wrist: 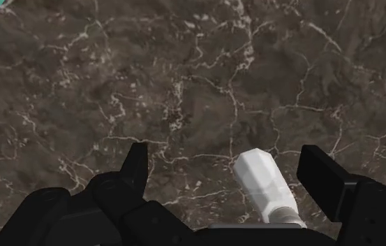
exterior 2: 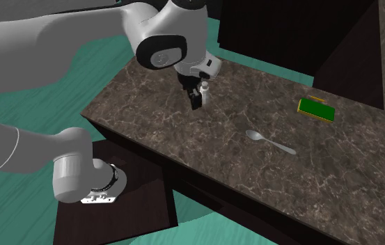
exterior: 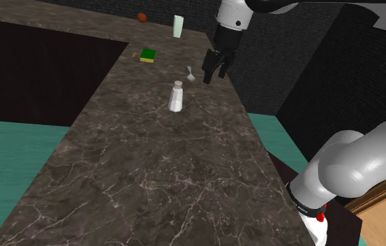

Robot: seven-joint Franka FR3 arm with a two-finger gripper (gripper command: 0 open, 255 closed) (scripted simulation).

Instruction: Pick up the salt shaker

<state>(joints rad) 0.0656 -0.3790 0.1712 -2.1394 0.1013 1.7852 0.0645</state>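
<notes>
A white salt shaker (exterior: 176, 96) with a grey cap stands upright on the dark marble counter (exterior: 149, 161). My black gripper (exterior: 212, 70) hangs open above the counter, up and to the right of the shaker in the shoulder view. In the second exterior view the gripper (exterior 2: 196, 97) partly covers the shaker (exterior 2: 203, 89). In the wrist view the shaker (wrist: 264, 185) lies between the spread fingers of the gripper (wrist: 227, 168), closer to one fingertip (wrist: 320, 171) than to the other (wrist: 137, 164), and touches neither.
A green sponge (exterior: 148, 56) and a grey spoon (exterior: 190, 73) lie beyond the shaker. A pale green tall container (exterior: 178, 26) and a brown ball (exterior: 142, 17) sit at the counter's far end. Teal floor (exterior: 10, 147) borders the counter on both sides.
</notes>
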